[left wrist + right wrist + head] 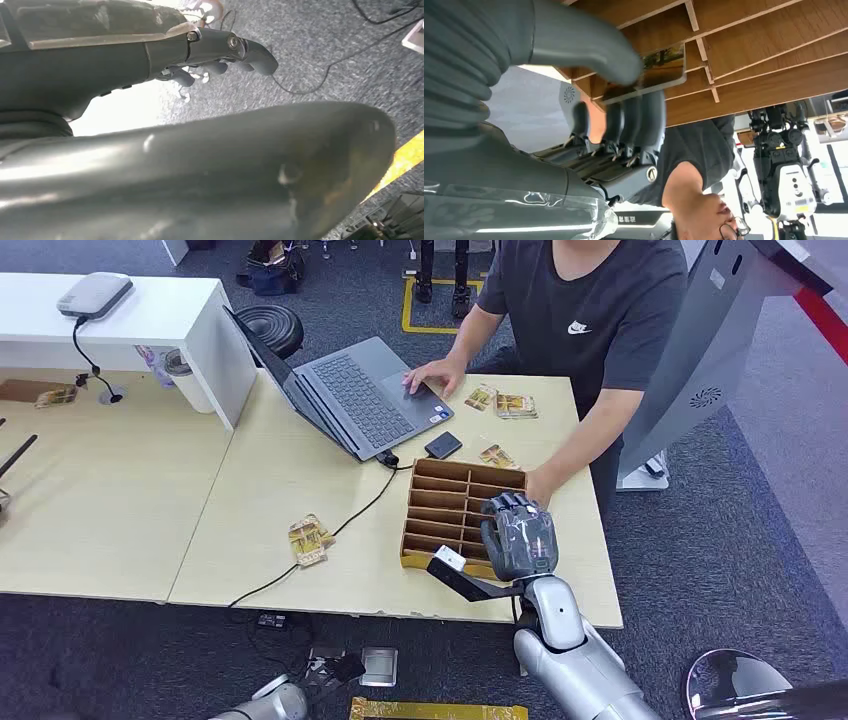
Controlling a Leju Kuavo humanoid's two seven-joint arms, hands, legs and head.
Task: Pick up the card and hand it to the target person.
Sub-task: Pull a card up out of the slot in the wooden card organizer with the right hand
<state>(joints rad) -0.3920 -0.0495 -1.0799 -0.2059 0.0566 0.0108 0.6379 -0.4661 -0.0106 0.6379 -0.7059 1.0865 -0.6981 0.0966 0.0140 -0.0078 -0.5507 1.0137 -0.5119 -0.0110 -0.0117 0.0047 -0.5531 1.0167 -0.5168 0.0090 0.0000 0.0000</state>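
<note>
Over the slotted brown wooden tray [440, 502], the right hand [518, 535] pinches a thin, glossy picture card [663, 67] by its edge; it looks light, stiff, probably slippery.

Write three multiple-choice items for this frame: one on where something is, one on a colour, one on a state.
1. Where is the right robot hand?
A. over the laptop
B. at the wooden tray's near right corner
C. hanging beside the table

2. What colour is the person's shirt?
A. white
B. red
C. dark grey

3. What is the right robot hand doing?
A. pinching a card
B. lying flat on the table
C. gripping a cable

Key: 1 B, the head view shows the hand over the tray corner. 2 C, the shirt is dark grey. 3 A, the right wrist view shows the card between thumb and fingers.
</note>
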